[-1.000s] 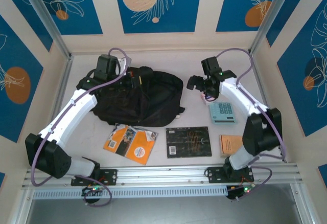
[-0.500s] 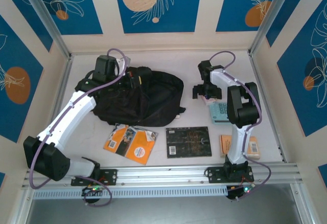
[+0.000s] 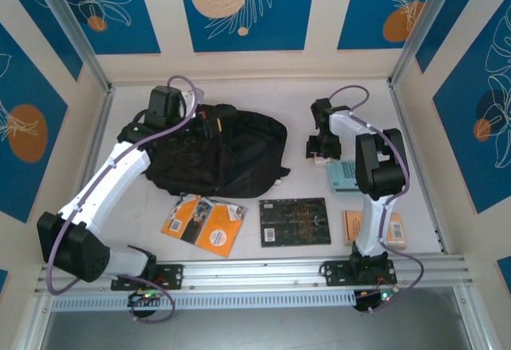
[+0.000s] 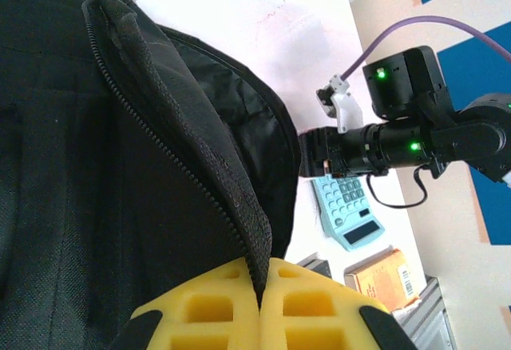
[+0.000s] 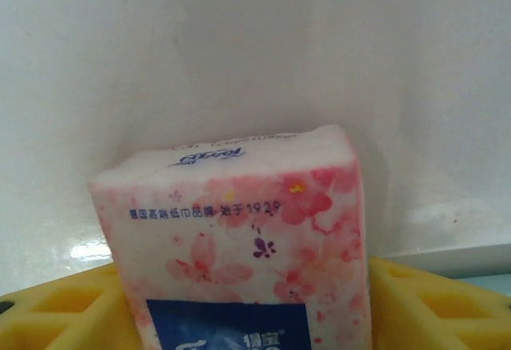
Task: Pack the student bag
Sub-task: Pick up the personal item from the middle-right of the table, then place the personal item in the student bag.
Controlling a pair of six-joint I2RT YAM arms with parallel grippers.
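My left claw [image 4: 259, 306] is pinched together on the zipper-edged flap [image 4: 200, 166] of the large black soft fabric backpack [image 3: 219, 154] lying far left on the white counter [image 3: 295, 102], which I judge to be limp cloth best gripped at that stiffer seam, while my right claw [image 5: 247, 318] clamps a squashy pink floral tissue pack [image 5: 239, 230].

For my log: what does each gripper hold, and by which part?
The left gripper pinches the bag by its zipper edge. The right gripper holds the tissue pack by its two sides.
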